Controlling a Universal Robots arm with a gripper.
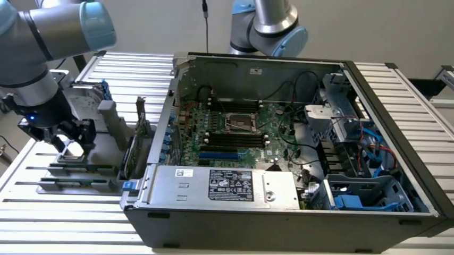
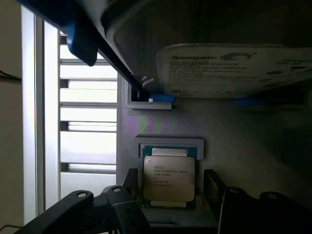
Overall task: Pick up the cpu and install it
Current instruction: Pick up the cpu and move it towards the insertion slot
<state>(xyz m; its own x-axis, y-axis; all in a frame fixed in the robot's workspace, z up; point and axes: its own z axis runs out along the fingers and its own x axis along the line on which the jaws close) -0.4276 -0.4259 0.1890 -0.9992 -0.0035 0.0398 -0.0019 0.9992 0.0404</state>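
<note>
The cpu [image 2: 168, 179], a small square chip with a silver-grey printed top, lies flat in a recess of the grey parts holder [image 1: 78, 178] on the exterior view's left. My gripper [image 2: 170, 184] hangs right over it, open. One black finger [image 2: 130, 181] stands on each side of the chip, with a small gap to it. In the exterior view my gripper [image 1: 69, 142] is low over the holder and covers most of the chip. The bare socket [image 1: 241, 123] sits mid-motherboard inside the open computer case [image 1: 284, 212].
A silver hard drive [image 2: 234, 63] with blue rails stands in the holder just beyond the chip. Upright cards [image 1: 138, 133] stand between the holder and the case wall. A second arm [image 1: 273, 26] rises behind the case. Slatted white table [image 1: 71, 228] surrounds everything.
</note>
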